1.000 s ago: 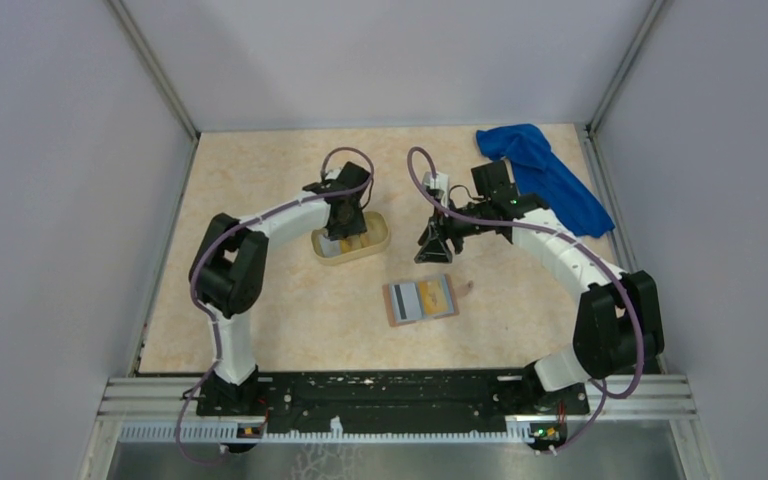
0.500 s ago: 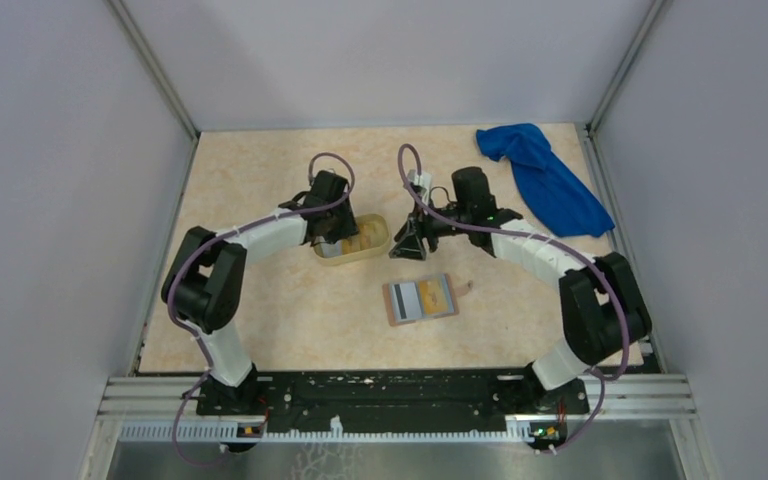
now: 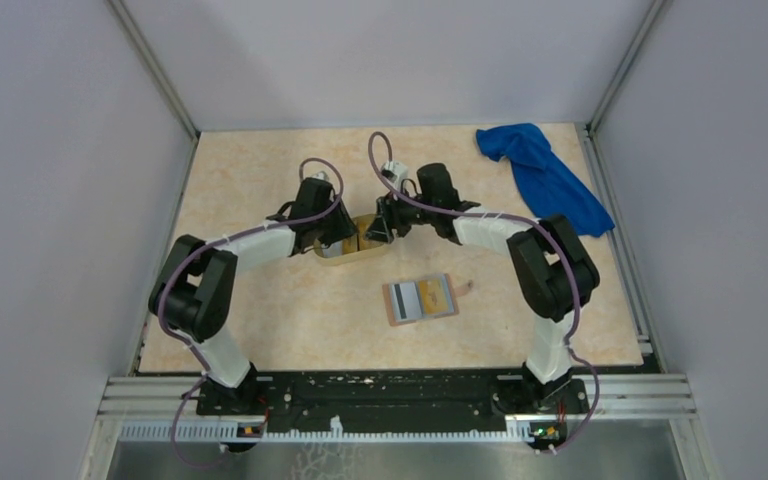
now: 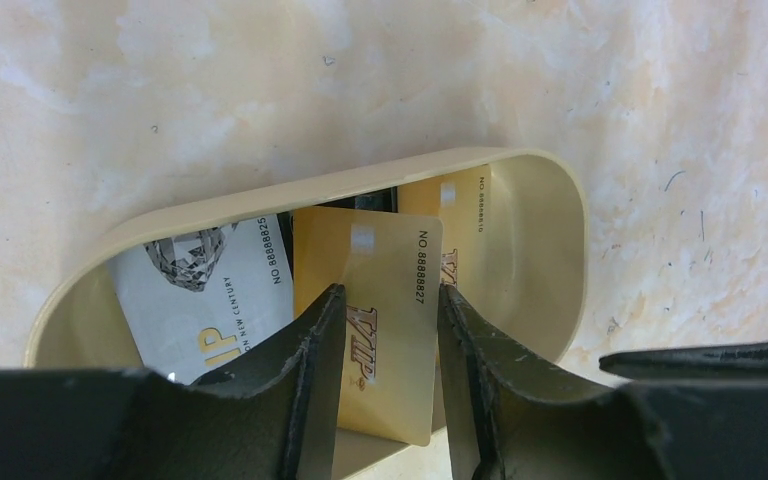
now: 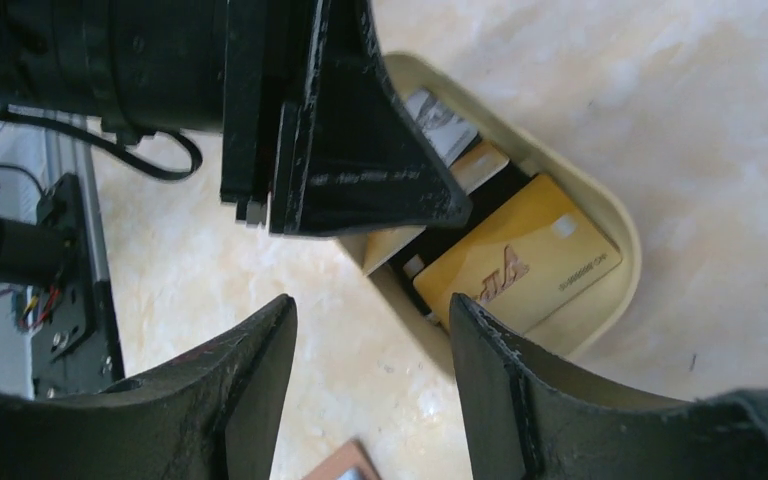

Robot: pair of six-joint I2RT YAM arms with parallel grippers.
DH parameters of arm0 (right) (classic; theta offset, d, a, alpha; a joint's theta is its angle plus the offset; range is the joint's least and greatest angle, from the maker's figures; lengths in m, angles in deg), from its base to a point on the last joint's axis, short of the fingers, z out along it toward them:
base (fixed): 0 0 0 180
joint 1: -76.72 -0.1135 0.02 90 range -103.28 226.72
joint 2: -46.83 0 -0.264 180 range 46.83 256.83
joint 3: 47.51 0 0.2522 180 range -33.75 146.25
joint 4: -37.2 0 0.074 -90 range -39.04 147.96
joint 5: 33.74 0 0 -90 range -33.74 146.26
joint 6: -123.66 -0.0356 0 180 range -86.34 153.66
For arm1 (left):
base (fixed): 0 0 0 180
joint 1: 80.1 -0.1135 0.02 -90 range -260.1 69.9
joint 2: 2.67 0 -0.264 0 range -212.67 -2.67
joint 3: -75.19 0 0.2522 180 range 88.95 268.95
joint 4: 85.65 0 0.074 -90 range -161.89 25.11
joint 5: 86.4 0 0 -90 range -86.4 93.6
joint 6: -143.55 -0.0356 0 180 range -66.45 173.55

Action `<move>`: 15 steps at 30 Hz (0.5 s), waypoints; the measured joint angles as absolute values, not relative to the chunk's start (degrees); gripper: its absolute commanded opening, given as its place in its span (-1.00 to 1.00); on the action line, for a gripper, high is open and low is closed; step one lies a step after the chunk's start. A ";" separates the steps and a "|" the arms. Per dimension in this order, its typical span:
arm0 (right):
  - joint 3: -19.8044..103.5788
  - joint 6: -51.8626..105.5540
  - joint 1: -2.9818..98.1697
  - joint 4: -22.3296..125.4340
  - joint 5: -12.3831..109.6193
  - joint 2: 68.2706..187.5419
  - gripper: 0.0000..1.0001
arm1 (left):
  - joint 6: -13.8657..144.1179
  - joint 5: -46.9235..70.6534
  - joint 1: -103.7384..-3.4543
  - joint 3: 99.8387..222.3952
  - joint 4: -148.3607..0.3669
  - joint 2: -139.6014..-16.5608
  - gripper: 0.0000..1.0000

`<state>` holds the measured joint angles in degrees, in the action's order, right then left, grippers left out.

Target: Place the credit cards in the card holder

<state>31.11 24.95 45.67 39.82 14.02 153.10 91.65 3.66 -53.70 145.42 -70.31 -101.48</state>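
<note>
My left gripper [image 3: 337, 237] reaches into the pale yellow oval tray [image 3: 360, 253]. In the left wrist view its jaws [image 4: 388, 300] are shut on the edges of a gold credit card [image 4: 395, 340], which stands tilted above the tray's near rim [image 4: 290, 190]. A white card [image 4: 200, 290] and another gold card [image 4: 465, 205] lie in the tray. My right gripper [image 3: 373, 227] is open and empty [image 5: 370, 310], beside the tray's end [image 5: 620, 220], close to the left gripper. The tan card holder [image 3: 420, 298] lies open on the table, nearer the arms.
A blue cloth [image 3: 545, 175] lies at the back right. The two grippers nearly meet over the tray. Grey walls enclose the table on three sides. A corner of the card holder [image 5: 345, 465] shows at the bottom of the right wrist view.
My right gripper has swung left from beside the tray to its right end. My left arm has shifted left, its gripper staying in the tray.
</note>
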 measured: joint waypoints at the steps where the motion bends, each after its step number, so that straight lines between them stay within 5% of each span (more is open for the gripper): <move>1: 31.70 24.75 45.43 39.80 14.76 153.41 0.16 | 91.65 3.92 -53.83 145.13 -70.75 -101.41 -0.13; 15: 35.07 21.50 42.77 40.98 21.60 157.61 0.00 | 92.83 8.60 -55.89 142.07 -76.10 -100.78 -0.13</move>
<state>35.07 21.50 42.77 40.98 21.60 157.61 92.83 8.60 -55.89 142.07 -76.10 -100.78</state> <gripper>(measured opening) 0.509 0.438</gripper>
